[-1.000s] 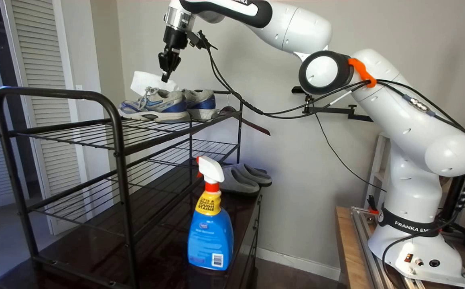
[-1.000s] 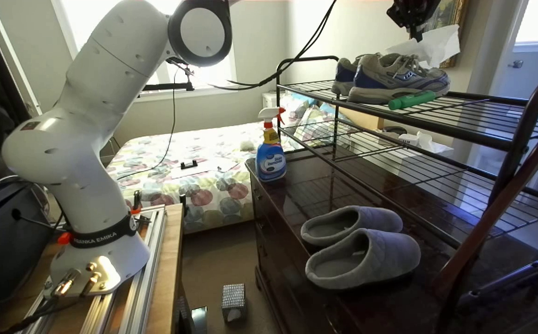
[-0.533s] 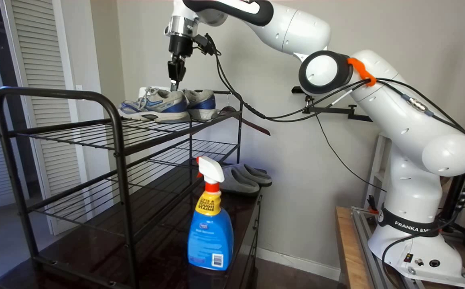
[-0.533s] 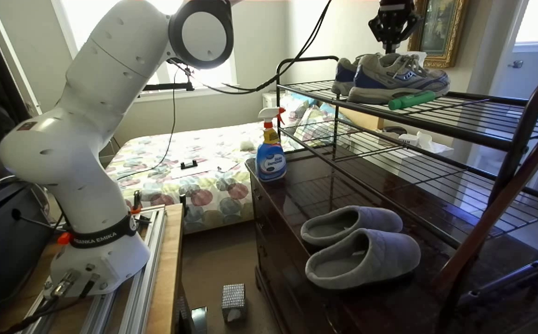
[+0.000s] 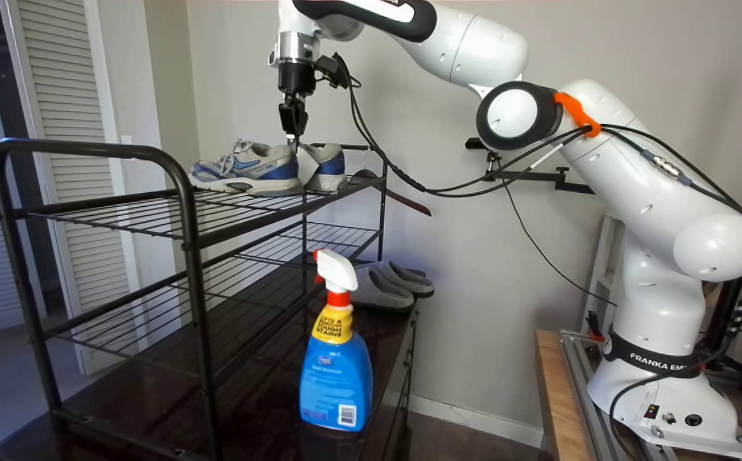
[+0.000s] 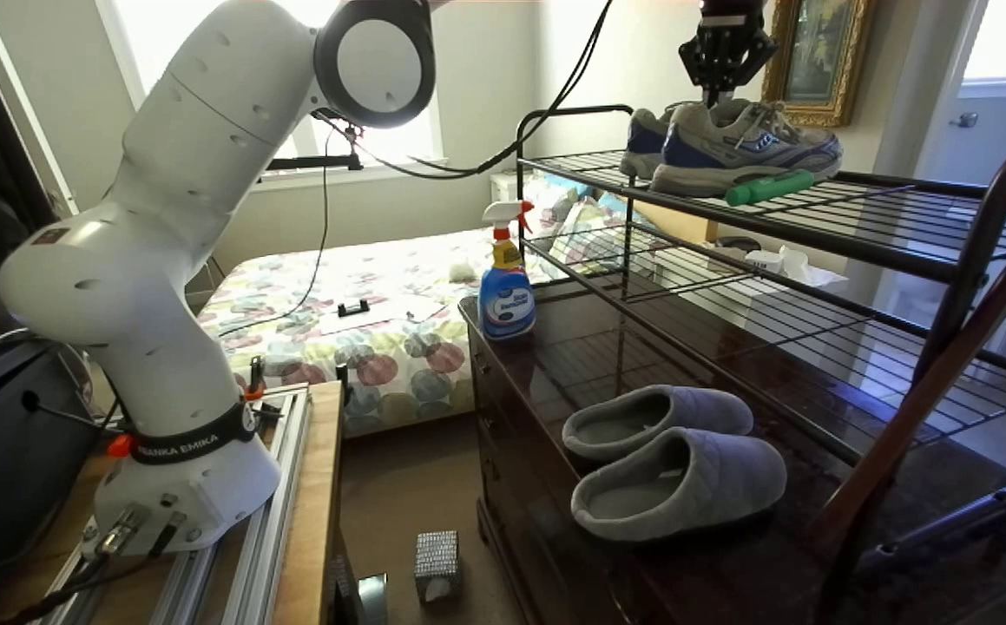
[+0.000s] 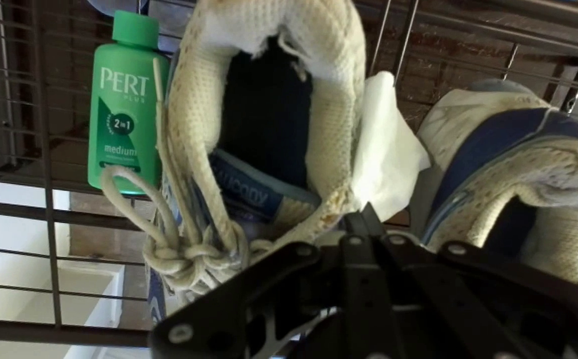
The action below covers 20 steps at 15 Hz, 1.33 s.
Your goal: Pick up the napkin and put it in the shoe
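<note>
The pincer (image 7: 362,218) grips the napkin (image 7: 387,154), which hangs lengthwise downward between the sneakers (image 5: 260,168).

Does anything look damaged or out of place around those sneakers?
Yes: the heel lining of one sneaker looks torn and frayed. A green Pert Plus bottle lies beside it, odd among shoes. The napkin is between that sneaker and the other sneaker, inside neither.

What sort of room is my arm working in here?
Most likely a bedroom in a home: an exterior view shows a bed, a dark chest of drawers, and a pair of grey slippers resting on top of it.
</note>
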Available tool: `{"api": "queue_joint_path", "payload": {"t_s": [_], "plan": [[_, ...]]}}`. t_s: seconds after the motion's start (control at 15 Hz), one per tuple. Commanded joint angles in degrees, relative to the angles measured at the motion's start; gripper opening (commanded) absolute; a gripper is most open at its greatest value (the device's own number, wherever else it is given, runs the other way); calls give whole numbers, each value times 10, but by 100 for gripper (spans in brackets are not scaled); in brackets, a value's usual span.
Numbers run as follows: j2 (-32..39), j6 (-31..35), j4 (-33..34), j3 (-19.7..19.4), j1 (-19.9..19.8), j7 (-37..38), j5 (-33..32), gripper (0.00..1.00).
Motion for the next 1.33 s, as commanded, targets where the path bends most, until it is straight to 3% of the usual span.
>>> {"api": "queue_joint_path", "payload": {"t_s": [0.0, 0.87, 1.27], "plan": [[-3, 13, 7, -14, 0, 48, -5, 0], [-15, 65, 3, -62, 10, 198, -33, 0], [-4, 0, 7, -89, 25, 194, -87, 0]]}}
